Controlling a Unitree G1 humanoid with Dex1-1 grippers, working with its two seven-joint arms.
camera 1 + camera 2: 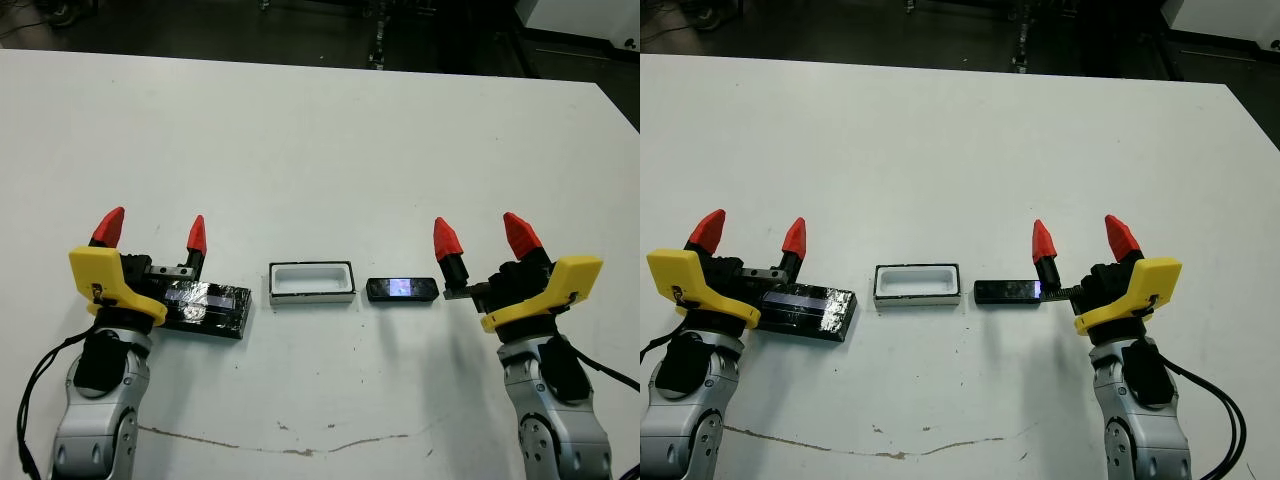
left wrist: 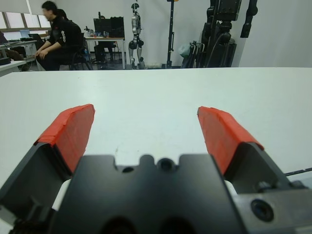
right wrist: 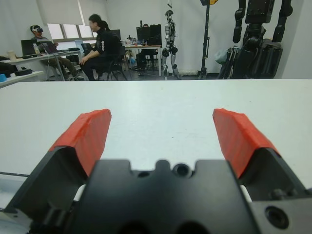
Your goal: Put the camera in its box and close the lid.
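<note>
Centrally on the white table (image 1: 320,140) sits the box (image 1: 312,282), an open tray with a white inside, thin dark rim and whitish outer sides, its long side running across the view. Just beside it at 3 o'clock lies the camera (image 1: 401,289), a slim black bar flat on the table, its glossy face reflecting blue-purple; a narrow strip of table separates the two. At 9 o'clock from the box, a little further off, lies the lid (image 1: 205,305), a flat black slab with a shiny foil-like top, slightly angled on the table.

The left gripper (image 1: 152,233) hangs over the lid's outer end, its two red-tipped fingers (image 1: 196,235) spread wide and pointing toward 12 o'clock, holding nothing; its black body overlaps that end of the lid in the head views. The right gripper (image 1: 482,237) sits at 3 o'clock from the camera, fingers (image 1: 446,240) likewise spread apart and empty, the nearer finger's base close to the camera's end, though contact cannot be judged.

Both wrist views show parted red fingers over bare table. Beyond the table's far edge, people (image 3: 100,46) sit at desks, and robot stands (image 3: 256,39) line the back of the room.
</note>
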